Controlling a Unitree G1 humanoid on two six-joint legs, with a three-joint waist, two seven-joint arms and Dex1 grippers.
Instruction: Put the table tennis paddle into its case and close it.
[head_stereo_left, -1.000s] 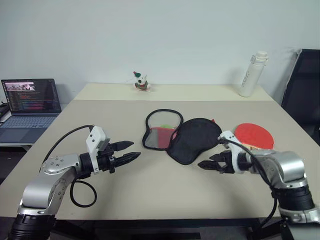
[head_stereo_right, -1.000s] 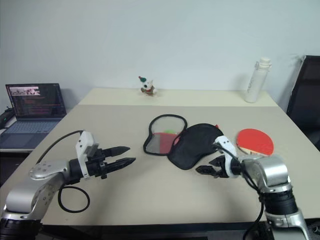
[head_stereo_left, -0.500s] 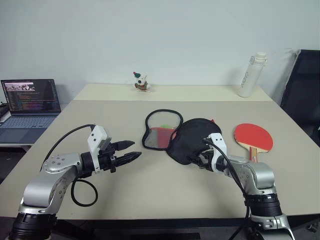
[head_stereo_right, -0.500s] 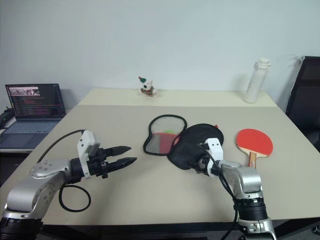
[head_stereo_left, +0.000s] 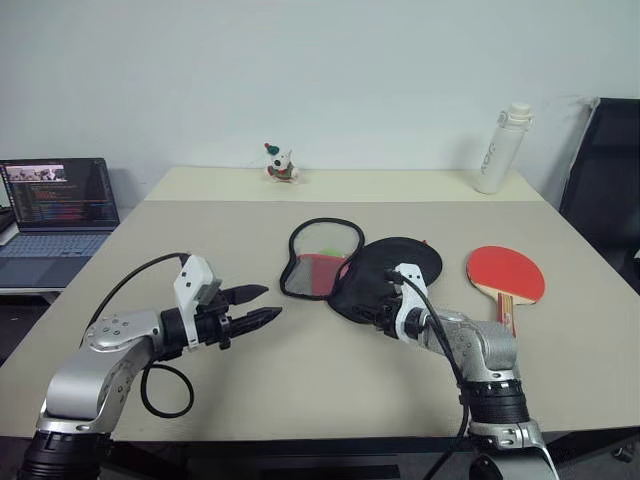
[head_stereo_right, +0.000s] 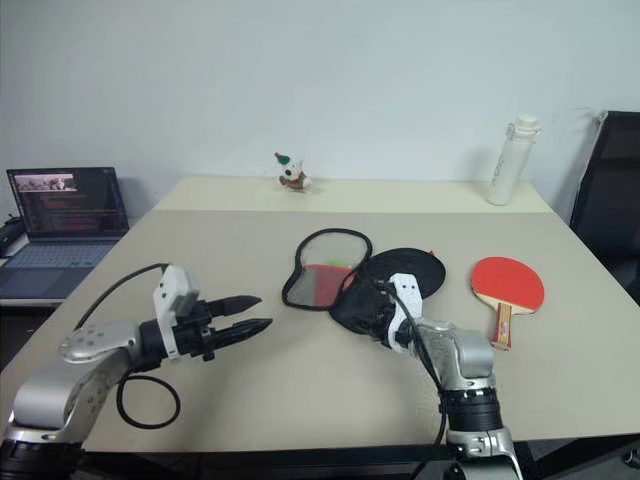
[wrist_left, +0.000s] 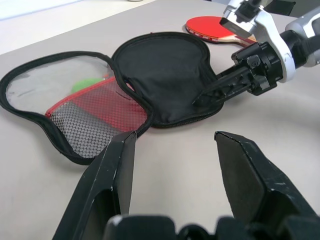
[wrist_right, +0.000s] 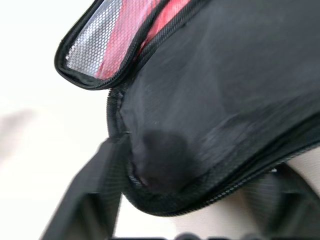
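A beige table (head_stereo_left: 300, 380) is seen in the foreground, with a second, paler table surface (head_stereo_left: 380, 183) butted against its far edge. A small toy figurine (head_stereo_left: 279, 164) with a red and green hat is placed on the far surface, left of centre. A white water bottle (head_stereo_left: 497, 148) with a capped lid is stood upright near the far right corner. An open laptop (head_stereo_left: 55, 208) with a lit screen is positioned on a separate lower surface to the left of the tables. A black chair back (head_stereo_left: 606, 180) is visible at the right edge. A plain pale wall (head_stereo_left: 330, 70) is located behind.
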